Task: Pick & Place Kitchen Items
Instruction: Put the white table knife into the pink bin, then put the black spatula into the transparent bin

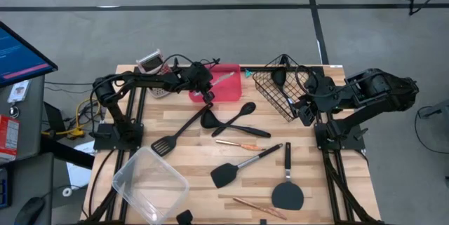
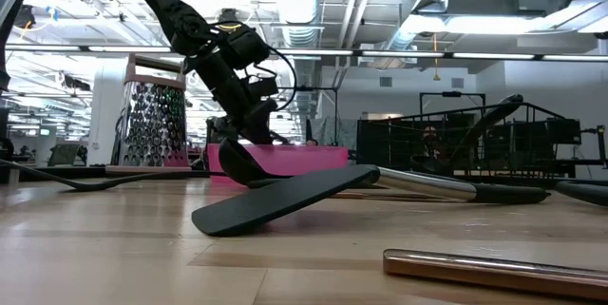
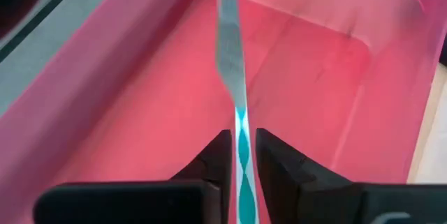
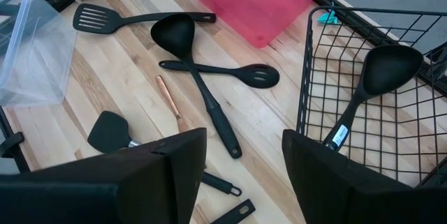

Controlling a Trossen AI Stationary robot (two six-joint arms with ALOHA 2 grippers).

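Hovering over the pink bin (image 1: 228, 88) at the table's far edge, my left gripper (image 3: 243, 160) had its 2 fingers (image 3: 213, 162) drawn narrow around a thin silver utensil with a teal-patterned handle (image 3: 242, 161). Whether the pads actually pressed the handle or stood a hair off it, I could not tell. The blade end of that piece pointed down into the bin's pink floor.

My right gripper (image 4: 241, 172) waited above the near corner of the black wire basket (image 1: 275, 93), fingers set about half apart and gripping nothing. Inside the basket lay 1 black ladle (image 4: 377, 88), bowl toward the far side.

Out on the wooden table (image 1: 189, 162), the other kitchen items were scattered: a slotted turner (image 1: 175, 135) pointing toward the clear plastic container (image 1: 149, 183), a black ladle (image 4: 188, 63) crossed by a slotted spoon (image 4: 234, 72), a copper-coloured piece (image 1: 237, 144) beside them, a spatula with a metal shaft (image 1: 242, 167), and a round-headed black spatula (image 1: 287, 186) nearer the front edge. Another copper-coloured piece (image 1: 249, 205) rested at the front. A box grater (image 2: 154, 110) stood behind my left arm.
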